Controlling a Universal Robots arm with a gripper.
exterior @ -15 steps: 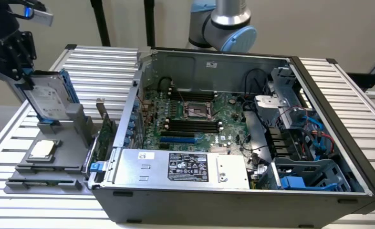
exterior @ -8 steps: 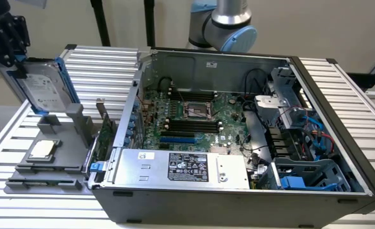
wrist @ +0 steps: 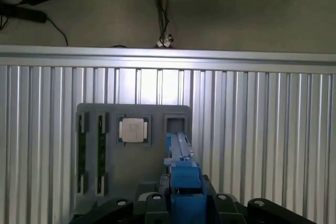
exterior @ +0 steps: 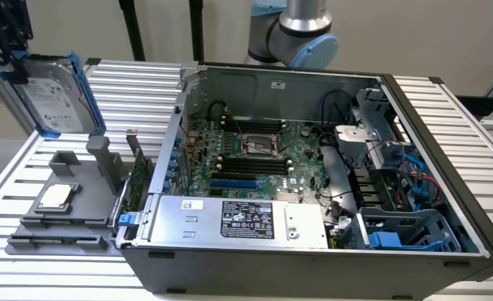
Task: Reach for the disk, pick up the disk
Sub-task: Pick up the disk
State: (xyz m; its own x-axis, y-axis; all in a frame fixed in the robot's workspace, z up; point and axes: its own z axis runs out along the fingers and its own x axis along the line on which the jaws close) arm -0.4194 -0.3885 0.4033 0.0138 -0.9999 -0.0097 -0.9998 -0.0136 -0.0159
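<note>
One gripper (wrist: 185, 203) pinches the disk (exterior: 56, 94) by its blue rails, upright in the air over the grey tray (exterior: 83, 216), at ten o'clock from the computer case (exterior: 313, 266).

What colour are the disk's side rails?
Blue side rails on the disk; clearest in the exterior view.

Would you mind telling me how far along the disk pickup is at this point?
Done: the reach, since the claw is shut on the disk, gripping its blue rails. In hand: the disk hangs upright, apparently clear of the grey holder where the chip lies. Left: nothing of the pickup that I can see.
</note>
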